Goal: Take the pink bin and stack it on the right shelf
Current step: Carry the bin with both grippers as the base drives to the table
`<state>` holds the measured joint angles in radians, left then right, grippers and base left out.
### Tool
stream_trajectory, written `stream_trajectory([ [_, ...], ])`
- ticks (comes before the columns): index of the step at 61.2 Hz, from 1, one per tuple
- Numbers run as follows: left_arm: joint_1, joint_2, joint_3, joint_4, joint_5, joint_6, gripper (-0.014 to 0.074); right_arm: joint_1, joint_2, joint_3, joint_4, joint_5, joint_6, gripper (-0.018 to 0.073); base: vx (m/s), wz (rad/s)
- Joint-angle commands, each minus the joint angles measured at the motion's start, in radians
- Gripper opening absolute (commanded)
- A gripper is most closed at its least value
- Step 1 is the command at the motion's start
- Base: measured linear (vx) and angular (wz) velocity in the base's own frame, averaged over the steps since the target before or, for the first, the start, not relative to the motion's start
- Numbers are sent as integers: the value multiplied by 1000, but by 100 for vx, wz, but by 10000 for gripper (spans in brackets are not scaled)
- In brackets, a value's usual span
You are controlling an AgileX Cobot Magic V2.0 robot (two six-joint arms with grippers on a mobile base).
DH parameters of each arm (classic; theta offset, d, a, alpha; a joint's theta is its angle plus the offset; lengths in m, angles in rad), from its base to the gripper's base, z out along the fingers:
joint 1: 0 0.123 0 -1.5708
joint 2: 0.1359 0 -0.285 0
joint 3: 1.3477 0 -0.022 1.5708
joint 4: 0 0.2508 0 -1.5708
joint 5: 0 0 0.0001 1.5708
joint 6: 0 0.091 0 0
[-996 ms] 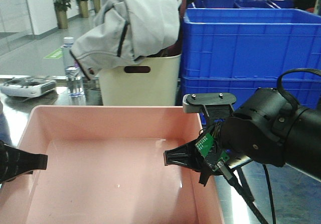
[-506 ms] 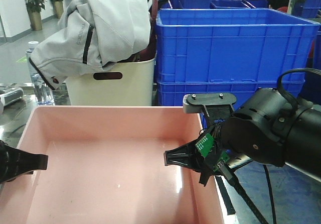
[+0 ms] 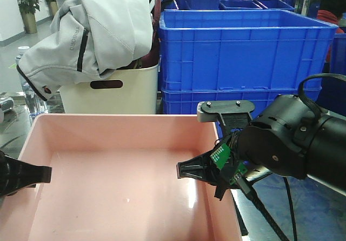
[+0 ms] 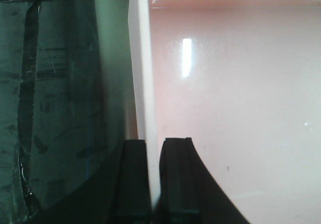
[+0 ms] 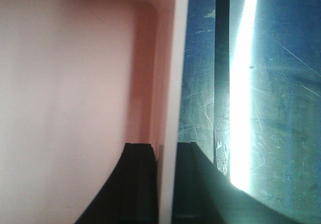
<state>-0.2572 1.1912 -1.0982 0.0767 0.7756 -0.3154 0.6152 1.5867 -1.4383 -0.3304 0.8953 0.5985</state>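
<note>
Right now your left claw point(image 4: 152, 146) is clamped on the left rim of the pink bin point(image 4: 143, 58), one black finger outside the wall and one inside, with the white edge pinched between them. Your right claw point(image 5: 165, 151) grips the opposite rim the same way, its inner finger point(image 3: 190, 171) reaching over the wall into the tub. From the front view, the right arm point(image 3: 292, 144) comes in from the right edge as a bulky black wrist, with a small green circuit board exposed near the fingers; the left arm shows only as a dark finger point(image 3: 30, 175) at the left edge. Both sit roughly level, facing each other across the bin. The tub is pale pink, shallow and glossy inside, with smooth sloped walls and rounded corners. It lies between your two claws over the shiny deck of the right shelf point(image 5: 261, 108), where a black tape line point(image 5: 222, 58) runs alongside the rim; you cannot tell whether it rests there or hangs above. Beyond it stand stacked blue crates point(image 3: 243, 52) and a cream tub point(image 3: 116, 92) draped with a grey jacket point(image 3: 92, 30).
</note>
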Motion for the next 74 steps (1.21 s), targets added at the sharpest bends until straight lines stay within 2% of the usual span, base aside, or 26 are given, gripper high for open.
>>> stream_trajectory([
  [1,7,-33,-32,64,-61,-4,11,-19,-44,-23,-112,17,-10,22,0,0],
  [74,7,-31,-32,57,-62,-4,11,-19,-41,-23,-113,-1,-10,22,0,0],
])
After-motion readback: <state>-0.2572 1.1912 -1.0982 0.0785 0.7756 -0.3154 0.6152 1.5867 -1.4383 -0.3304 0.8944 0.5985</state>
